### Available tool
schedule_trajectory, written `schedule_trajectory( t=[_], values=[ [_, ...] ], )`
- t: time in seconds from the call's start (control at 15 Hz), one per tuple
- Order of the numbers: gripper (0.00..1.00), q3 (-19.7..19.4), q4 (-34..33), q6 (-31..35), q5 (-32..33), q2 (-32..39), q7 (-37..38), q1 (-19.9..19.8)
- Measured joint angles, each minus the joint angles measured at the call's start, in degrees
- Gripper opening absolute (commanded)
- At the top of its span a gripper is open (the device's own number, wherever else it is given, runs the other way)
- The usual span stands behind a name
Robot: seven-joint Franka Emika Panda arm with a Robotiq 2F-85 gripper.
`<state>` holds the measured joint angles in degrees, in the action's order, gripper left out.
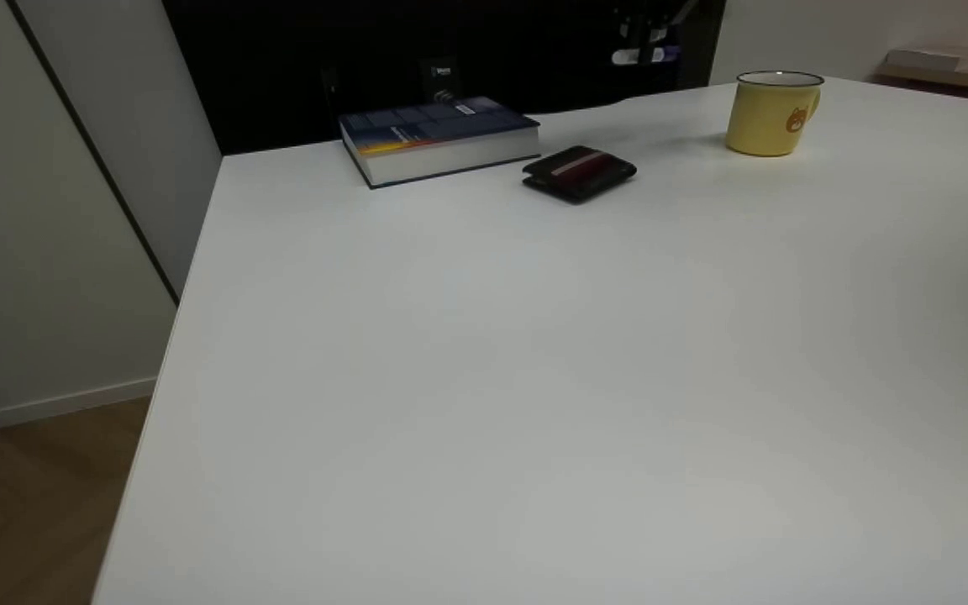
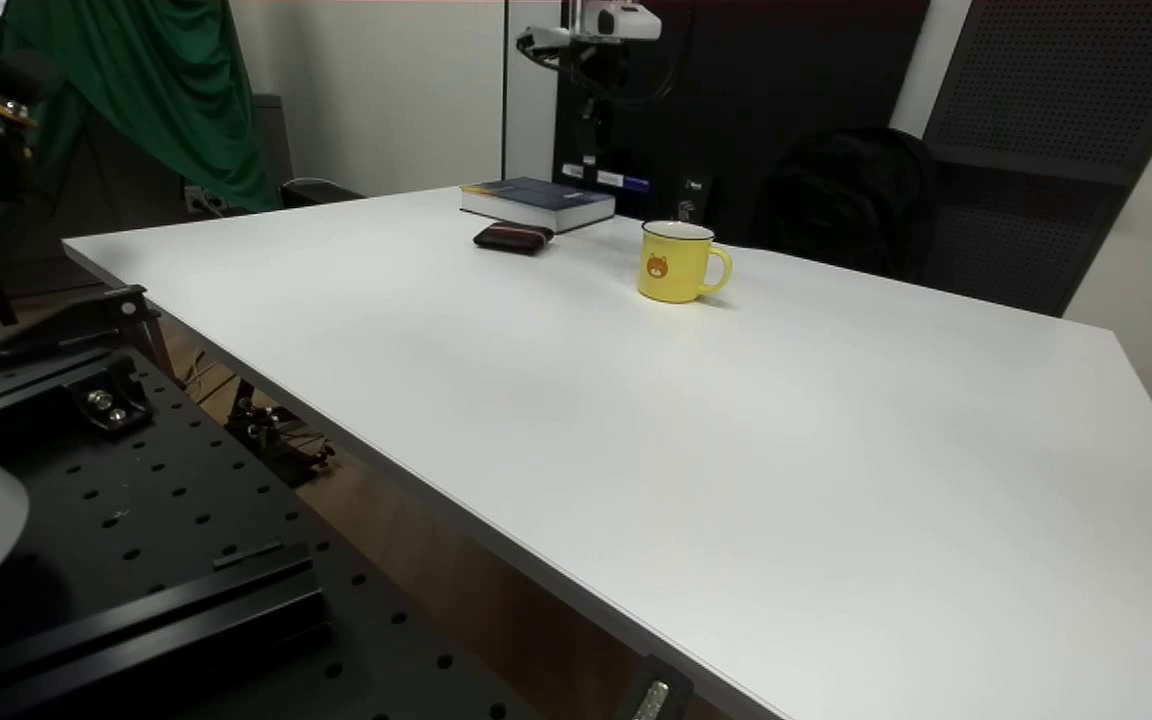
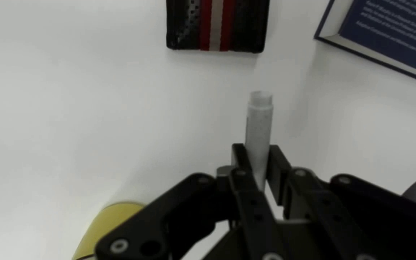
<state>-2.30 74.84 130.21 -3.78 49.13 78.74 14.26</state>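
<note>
wrist view shows the jaws pinching a white marker (image 3: pixel 259 124) above the counter (image 3: pixel 67 90); both exterior views put it near the edge by the book (image 1: pixel 444 136); narrowly gripped, it could twist loose if an end knocks the yellow mug (image 3: pixel 107 220).

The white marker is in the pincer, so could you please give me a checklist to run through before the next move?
1. Pincer shut on the white marker: ok.
2. That marker clear of the tabletop: ok, held above it.
3. Yellow mug standing upright: ok.
4. Wallet and book apart: ok, a gap shows in the wrist view.
5. Mug wholly inside the wrist view: not ok, cut off at the bottom.
6. Mug empty: cannot tell, its inner bottom is hidden.
</note>
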Motion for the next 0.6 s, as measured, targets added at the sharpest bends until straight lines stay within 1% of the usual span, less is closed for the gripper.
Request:
schedule_trajectory(
  t=[0.27, 0.6],
  values=[
    [0.04, 3.6, 0.8, -0.7, -6.9, -3.5, -6.9, -5.4],
    [0.04, 6.9, 5.3, -2.9, -18.1, -8.1, -15.5, -12.2]
  ],
)
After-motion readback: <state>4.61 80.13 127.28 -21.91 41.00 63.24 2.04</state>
